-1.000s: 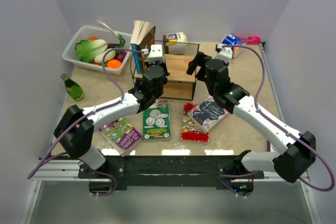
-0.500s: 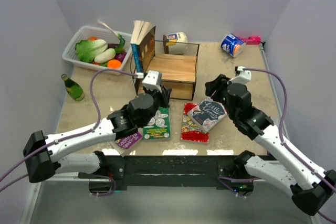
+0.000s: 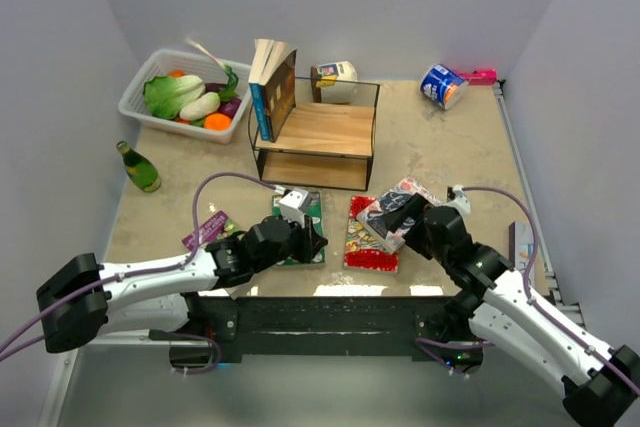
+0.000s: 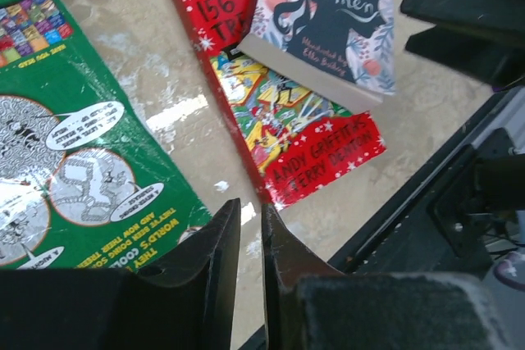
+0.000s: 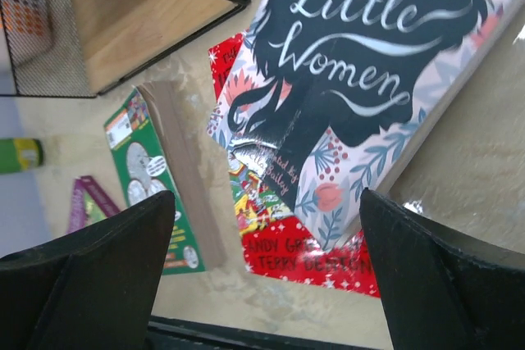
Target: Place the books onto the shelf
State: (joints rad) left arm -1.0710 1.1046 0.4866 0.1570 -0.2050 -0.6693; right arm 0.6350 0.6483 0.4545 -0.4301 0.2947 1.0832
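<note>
Standing on the shelf: a few books (image 3: 272, 82) stand upright at the left end of the shelf (image 3: 335, 127), on its top board. They lean on the black frame, which probably keeps them from toppling; one fans its cream pages open.
Lying on the worktop: four paperbacks lie flat on the worktop (image 3: 440, 147), near the arm bases.
Green book: the green book (image 4: 74, 145) has a glossy cartoon cover and lies flat.
Red book: the red book (image 4: 287, 120) is just right of the green one and has a starry, shiny cover.
Dark grey book: the dark grey book (image 5: 361, 63), with flowers on its cover, rests askew on the red book's far right part. Its raised edge probably offers an easier hold.
Purple book: the purple book (image 3: 205, 229) lies to the left, partly hidden by the left arm.
Left gripper: the left gripper (image 4: 250, 219) has its jaws nearly together with a slim gap and nothing between them. It is low over the strip between the green and red books. It touches nothing.
Right gripper: the right gripper (image 5: 267, 202) has its jaws spread wide and empty, facing the dark grey book.
Materials: the shelf has pale wooden boards in a thin black metal frame. The paperbacks are thin and slick, so they are judged hard to lift off the mottled stone-look surface.
Far left: a white basket (image 3: 135, 97) of vegetables and a green bottle (image 3: 140, 167) stand apart from the work.
</note>
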